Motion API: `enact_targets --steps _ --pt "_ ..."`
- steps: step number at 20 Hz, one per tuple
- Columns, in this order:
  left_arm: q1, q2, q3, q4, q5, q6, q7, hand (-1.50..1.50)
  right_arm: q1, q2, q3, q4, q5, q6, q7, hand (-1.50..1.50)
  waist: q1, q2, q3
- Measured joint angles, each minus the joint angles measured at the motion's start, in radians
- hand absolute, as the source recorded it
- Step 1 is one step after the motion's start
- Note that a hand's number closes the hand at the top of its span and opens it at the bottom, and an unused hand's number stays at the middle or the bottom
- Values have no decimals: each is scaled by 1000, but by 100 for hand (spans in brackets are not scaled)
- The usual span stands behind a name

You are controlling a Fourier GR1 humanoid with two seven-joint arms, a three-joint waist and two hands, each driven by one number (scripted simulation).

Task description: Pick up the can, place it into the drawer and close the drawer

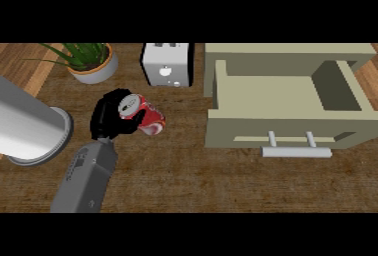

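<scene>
Currently in hand: can (148, 116), red, tilted, its top turned up toward the viewer.
Left hand (111, 115): curled round the can from its left side, fingers over the top rim, thumb lower down; much of the can shows to the right of the palm.
Right hand: not in sight.
Can position: left of centre over the counter (192, 180), just in front of the toaster (167, 65), well apart from the drawer; whether it is clear of the counter top I cannot tell.
Drawer (280, 122): pulled open, inside bare, handle (295, 151) toward the robot.
Stage (judgement): grasp made, carry to the right not yet done, closing comes last.
Risk, grasp: the can sits skewed in the hand, so it may slip or roll out during the carry.
Risk, walls: the drawer's left and front walls stand up from the counter, and a low carry would knock the can against them.
Risk, release: let go while tilted, the can may roll inside or lodge on the rim and block closing.
Risk, reach: the left arm must cross far to the right and may run short.
Bystanders: potted plant (90, 59) and a large pale cylinder (29, 125) at the left edge, both off the route.
</scene>
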Motion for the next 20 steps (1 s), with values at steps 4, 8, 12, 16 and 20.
enact_targets --steps 4,8,12,16,20 --pt "22 -10 -86 -202 16 113 132 150 23 -2 -3 -22 -25 -10 11 -150 -4 2 -1" --pt "8 -14 -177 -357 21 240 252 150 18 -2 10 -17 -20 -16 -2 -150 -10 5 -1" --pt "-27 -14 -223 -460 0 328 352 150 4 -16 13 -19 -24 -33 12 -150 -14 8 -1" --pt "-109 -12 -250 -451 -19 395 396 150 -1 -12 15 -10 -19 -23 8 -150 -19 10 -1" --pt "-202 -13 -264 -448 -41 459 465 150 -22 -16 4 0 -25 -23 20 -150 -21 11 -2"
